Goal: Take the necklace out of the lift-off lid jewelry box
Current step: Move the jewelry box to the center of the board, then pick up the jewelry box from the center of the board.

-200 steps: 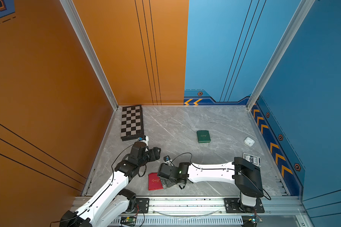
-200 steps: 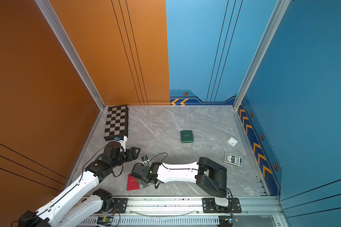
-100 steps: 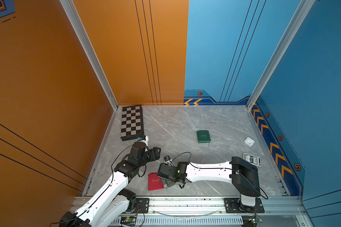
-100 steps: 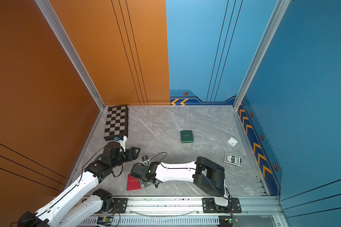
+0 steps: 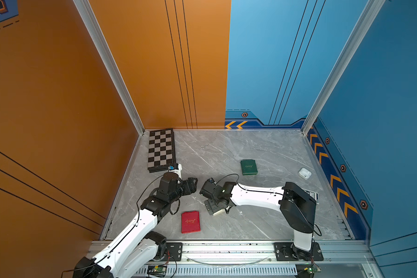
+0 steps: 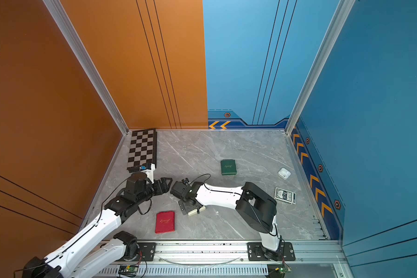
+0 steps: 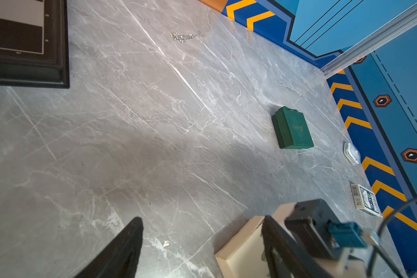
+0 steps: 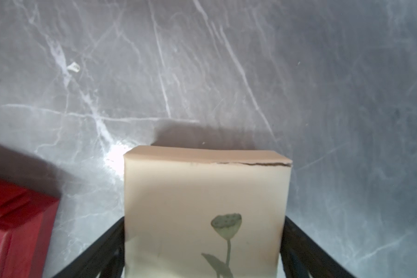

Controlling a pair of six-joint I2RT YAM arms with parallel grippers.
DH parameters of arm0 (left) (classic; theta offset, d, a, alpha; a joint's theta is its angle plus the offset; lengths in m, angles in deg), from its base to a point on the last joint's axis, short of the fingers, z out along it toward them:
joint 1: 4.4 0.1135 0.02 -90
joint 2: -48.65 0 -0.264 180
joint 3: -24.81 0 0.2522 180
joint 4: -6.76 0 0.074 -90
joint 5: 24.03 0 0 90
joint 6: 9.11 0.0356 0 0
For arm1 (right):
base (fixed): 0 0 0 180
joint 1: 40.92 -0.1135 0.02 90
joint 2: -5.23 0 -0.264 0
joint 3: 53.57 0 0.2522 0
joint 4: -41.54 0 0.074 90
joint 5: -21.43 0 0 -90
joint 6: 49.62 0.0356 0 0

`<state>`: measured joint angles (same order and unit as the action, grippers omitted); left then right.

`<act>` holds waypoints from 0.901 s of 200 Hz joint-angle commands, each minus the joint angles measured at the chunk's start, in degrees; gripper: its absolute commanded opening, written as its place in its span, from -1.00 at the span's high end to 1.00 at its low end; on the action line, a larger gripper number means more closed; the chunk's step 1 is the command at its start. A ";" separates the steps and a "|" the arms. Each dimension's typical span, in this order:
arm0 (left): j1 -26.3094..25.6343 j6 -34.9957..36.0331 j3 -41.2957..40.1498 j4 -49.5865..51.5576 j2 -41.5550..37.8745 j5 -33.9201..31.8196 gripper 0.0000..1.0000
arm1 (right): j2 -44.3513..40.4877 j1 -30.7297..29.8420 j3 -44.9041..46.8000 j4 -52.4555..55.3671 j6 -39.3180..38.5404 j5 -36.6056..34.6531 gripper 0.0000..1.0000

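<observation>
Early days: cream box looks still lidded!
Right pincer straddles it, grip unclear; left pincer wide, empty; loose chain lies mid-frame.

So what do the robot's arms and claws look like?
The left arm and right arm are smooth white tubes with chunky black joints, and thin black cables loop beside them. The left claw and right claw are black, each with two flat pointed fingers.
</observation>
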<state>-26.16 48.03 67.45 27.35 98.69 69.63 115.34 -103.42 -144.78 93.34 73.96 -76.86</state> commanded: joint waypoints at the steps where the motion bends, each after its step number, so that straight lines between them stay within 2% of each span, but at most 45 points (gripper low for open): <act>1: 0.39 0.67 0.71 -3.69 1.34 -0.56 -0.59 | 3.49 3.46 -2.42 1.62 -6.45 2.22 -0.84; 52: 0.45 3.09 4.12 -8.18 6.69 -2.21 -0.61 | 8.32 10.28 -9.41 1.78 -12.42 6.54 -0.78; 76: 0.71 4.29 5.04 -10.82 8.68 -1.96 -0.69 | 10.97 12.67 -12.69 3.18 -14.60 7.67 -0.76; 82: 0.80 4.64 5.10 -11.54 9.07 -1.31 -0.70 | 11.20 13.16 -13.34 3.63 -15.10 7.84 -0.76; 87: 0.92 4.98 5.13 -12.19 9.43 -0.85 -0.82 | 11.31 13.55 -13.86 3.93 -15.36 8.07 -0.76; 96: 1.19 5.35 5.05 -13.71 10.05 0.17 -0.87 | 11.40 14.21 -14.80 4.54 -16.10 8.44 -0.76; 174: 1.93 9.17 2.49 -24.39 14.33 10.54 -0.90 | 9.10 18.77 -17.34 9.00 -19.95 13.20 -0.72; 180: 1.90 9.50 2.49 -24.64 14.38 11.08 -0.91 | 6.87 19.12 -17.30 9.59 -20.10 13.34 -0.72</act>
<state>-24.54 55.05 70.80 7.11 112.70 75.84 125.52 -85.39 -161.24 97.65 55.93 -65.65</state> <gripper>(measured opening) 0.945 0.870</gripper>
